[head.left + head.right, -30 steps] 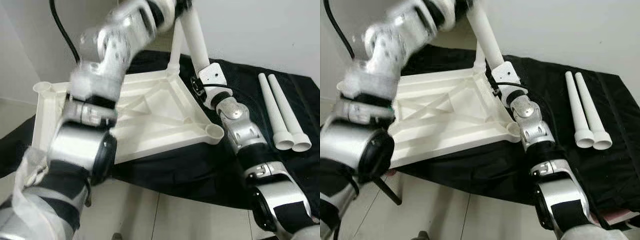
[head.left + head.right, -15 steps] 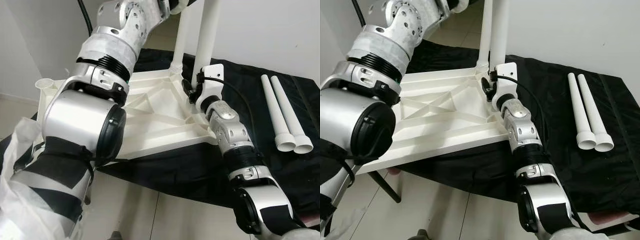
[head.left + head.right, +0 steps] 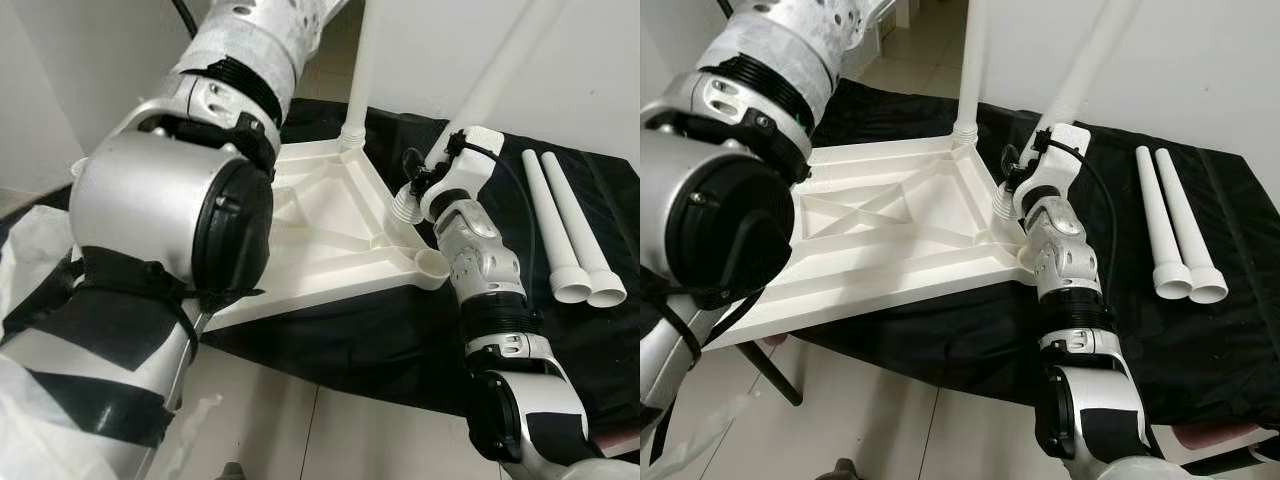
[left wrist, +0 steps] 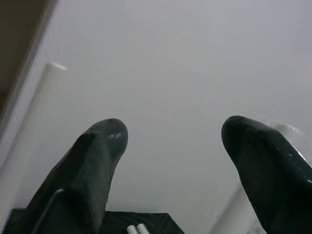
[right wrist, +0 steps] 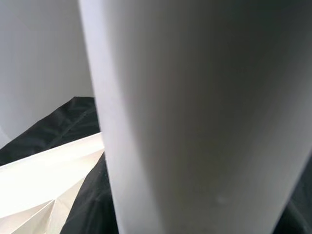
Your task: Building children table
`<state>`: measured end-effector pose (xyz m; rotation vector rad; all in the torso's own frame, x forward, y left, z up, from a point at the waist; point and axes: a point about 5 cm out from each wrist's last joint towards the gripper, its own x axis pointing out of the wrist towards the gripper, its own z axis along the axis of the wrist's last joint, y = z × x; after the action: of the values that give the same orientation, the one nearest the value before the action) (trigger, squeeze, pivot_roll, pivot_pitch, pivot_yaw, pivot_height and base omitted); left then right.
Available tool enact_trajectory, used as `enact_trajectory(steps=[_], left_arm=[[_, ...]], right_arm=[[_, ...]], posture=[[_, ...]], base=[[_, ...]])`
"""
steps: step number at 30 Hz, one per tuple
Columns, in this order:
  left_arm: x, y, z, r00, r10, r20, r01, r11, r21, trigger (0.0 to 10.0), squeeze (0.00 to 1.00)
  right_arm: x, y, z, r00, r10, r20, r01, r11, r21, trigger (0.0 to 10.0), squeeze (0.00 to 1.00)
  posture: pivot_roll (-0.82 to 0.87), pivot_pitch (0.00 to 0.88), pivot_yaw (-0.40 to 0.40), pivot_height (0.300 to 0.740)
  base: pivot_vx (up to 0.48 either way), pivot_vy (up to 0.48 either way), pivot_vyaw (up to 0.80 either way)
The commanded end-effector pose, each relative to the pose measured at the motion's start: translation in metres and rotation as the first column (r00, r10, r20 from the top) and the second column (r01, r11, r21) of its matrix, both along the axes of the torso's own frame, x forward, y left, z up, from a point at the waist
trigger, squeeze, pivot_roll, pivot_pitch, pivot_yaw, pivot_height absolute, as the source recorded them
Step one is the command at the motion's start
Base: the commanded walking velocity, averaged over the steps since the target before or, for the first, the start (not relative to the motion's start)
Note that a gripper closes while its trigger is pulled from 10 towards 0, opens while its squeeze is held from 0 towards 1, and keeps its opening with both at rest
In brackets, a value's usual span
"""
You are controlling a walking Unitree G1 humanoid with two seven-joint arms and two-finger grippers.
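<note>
The white table top [image 3: 320, 235] lies upside down on a black cloth [image 3: 370, 340]. One white leg [image 3: 358, 70] stands upright in its far corner. My right gripper [image 3: 425, 180] is shut on a second leg [image 3: 500, 70], which leans up and to the right; its ribbed end [image 3: 403, 205] hangs just above the table top, beside the empty near-right socket [image 3: 430, 263]. That leg [image 5: 195, 112] is very close in the right wrist view. My left gripper [image 4: 170, 161] is raised high and open, with nothing but the wall between its fingers.
Two spare white legs [image 3: 565, 230] lie side by side on the cloth at the right. My left arm [image 3: 170, 230] blocks much of the left side. Tiled floor [image 3: 300, 430] lies below the cloth's near edge.
The leg in my right gripper has tipped from upright to leaning right, its ribbed end now above the table top near the corner socket. My left arm has swung closer to the camera.
</note>
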<state>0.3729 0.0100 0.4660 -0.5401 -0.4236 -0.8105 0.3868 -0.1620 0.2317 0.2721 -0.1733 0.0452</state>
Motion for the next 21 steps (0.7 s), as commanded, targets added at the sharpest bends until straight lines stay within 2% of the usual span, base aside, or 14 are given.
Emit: enact_trajectory(steps=[1,2,3,4,6,7,8,10,12,15,19,21], left_arm=[[0.0,-0.007,-0.003,1.0,0.017,-0.026,-0.016,1.0,0.004,10.0,0.0],[0.006,0.021,-0.027,1.0,0.013,-0.01,-0.013,1.0,-0.018,10.0,0.0],[0.002,0.04,-0.047,1.0,0.007,0.01,-0.007,1.0,-0.017,10.0,0.0],[0.002,0.04,-0.047,1.0,0.007,0.01,-0.007,1.0,-0.017,10.0,0.0],[-0.018,0.071,-0.088,0.999,0.012,0.036,-0.012,1.0,0.011,10.0,0.0],[-0.018,0.071,-0.088,0.999,0.012,0.036,-0.012,1.0,0.011,10.0,0.0],[-0.022,0.075,-0.096,0.999,0.02,0.036,-0.021,1.0,0.019,10.0,0.0],[-0.009,0.083,-0.117,0.998,0.058,-0.027,-0.057,0.998,0.031,10.0,0.0],[-0.009,0.083,-0.117,0.998,0.058,-0.027,-0.057,0.998,0.031,10.0,0.0],[0.013,0.084,-0.124,0.991,0.107,-0.084,-0.105,0.994,0.035,10.0,0.0],[0.013,0.088,-0.128,0.978,0.169,-0.123,-0.163,0.985,0.062,10.0,0.0],[0.007,0.092,-0.134,0.97,0.205,-0.132,-0.195,0.977,0.084,10.0,0.0]], right_arm=[[-0.002,-0.005,0.002,1.0,-0.017,0.013,0.016,1.0,0.024,10.0,0.0],[-0.003,-0.006,0.002,0.999,-0.02,0.025,0.02,0.999,0.027,10.0,0.0],[-0.004,-0.007,0.003,0.999,-0.023,0.032,0.022,0.999,0.03,10.0,0.0],[-0.004,-0.007,0.003,0.999,-0.023,0.032,0.022,0.999,0.03,10.0,0.0],[-0.006,-0.007,0.004,0.999,-0.023,0.04,0.021,0.999,0.037,10.0,0.0],[-0.006,-0.007,0.004,0.999,-0.023,0.04,0.021,0.999,0.037,10.0,0.0],[-0.006,-0.007,0.004,0.999,-0.021,0.04,0.019,0.999,0.043,10.0,0.0],[-0.009,-0.005,0.006,0.998,-0.011,0.059,0.008,0.999,0.041,10.0,0.0],[-0.009,-0.005,0.006,0.998,-0.011,0.059,0.008,0.999,0.041,10.0,0.0],[-0.012,-0.005,0.01,0.997,-0.006,0.082,0.003,0.999,0.039,10.0,0.0],[-0.015,-0.007,0.014,0.994,-0.009,0.11,0.006,0.999,0.033,10.0,0.0],[-0.017,-0.008,0.015,0.992,-0.012,0.123,0.009,1.0,0.029,10.0,0.0]], posture=[[0.04,0.0,-0.055,0.74],[0.04,0.0,-0.054,0.74],[0.04,0.0,-0.054,0.74],[0.04,0.0,-0.054,0.74],[0.04,0.0,-0.05,0.74],[0.04,0.0,-0.05,0.74],[0.04,0.0,-0.05,0.74],[0.04,0.0,-0.043,0.74],[0.04,0.0,-0.043,0.74],[0.03,0.0,-0.037,0.74],[0.03,0.0,-0.034,0.74],[0.03,0.0,-0.032,0.74]], base=[[0.0,0.0,0.0],[0.0,0.0,0.0],[0.0,0.0,0.0],[0.0,0.0,0.0],[0.0,0.0,0.0],[0.0,0.0,0.0],[0.0,0.0,0.0],[0.0,0.0,0.0],[0.0,0.0,0.0],[0.0,0.0,0.0],[0.0,0.0,0.0],[0.0,0.0,0.0]])
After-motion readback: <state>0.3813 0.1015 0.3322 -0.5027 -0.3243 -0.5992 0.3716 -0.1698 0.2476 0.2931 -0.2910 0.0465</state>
